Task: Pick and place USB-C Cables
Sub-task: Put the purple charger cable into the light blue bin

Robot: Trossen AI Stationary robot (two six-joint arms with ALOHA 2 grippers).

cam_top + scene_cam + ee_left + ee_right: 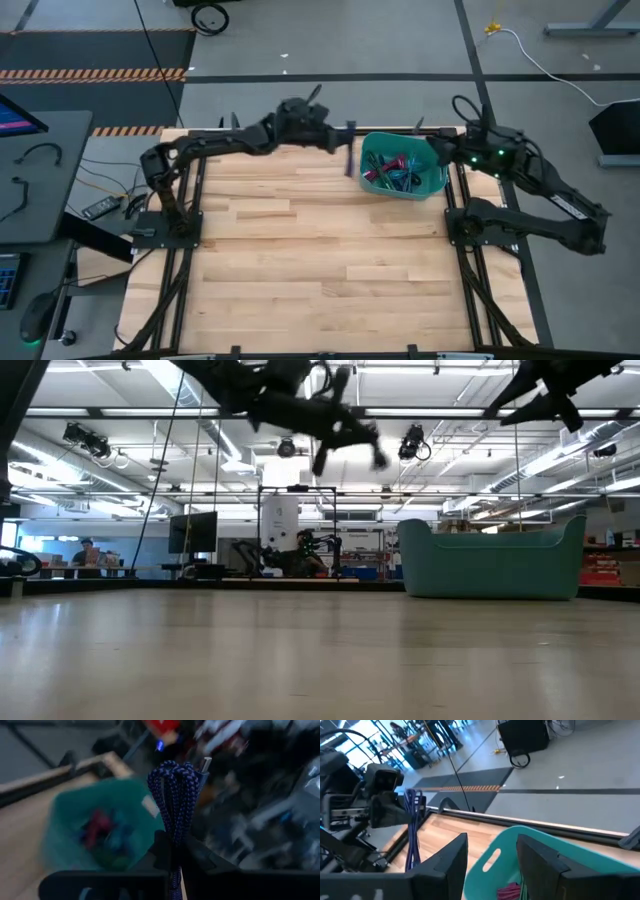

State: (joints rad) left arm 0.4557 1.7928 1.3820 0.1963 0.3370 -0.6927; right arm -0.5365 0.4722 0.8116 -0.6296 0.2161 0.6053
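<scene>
- Left gripper (pixel 349 150), raised above the table's far edge, is clamped on a purple braided USB-C cable (pixel 174 800) that hangs down from its fingers, just at nine o'clock of the teal bin (pixel 432 190).
- More coiled cables (pixel 395 170), pink, teal and dark, lie heaped inside that bin.
- Right gripper (pixel 492 852) hovers over the bin's three o'clock rim, fingers parted, holding nothing.
- Wooden table (pixel 320 270) lies bare in front.

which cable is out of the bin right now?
The purple braided cable, clamped in the left pincer and hanging above the table just left of the teal bin. The other cables lie inside it.
</scene>
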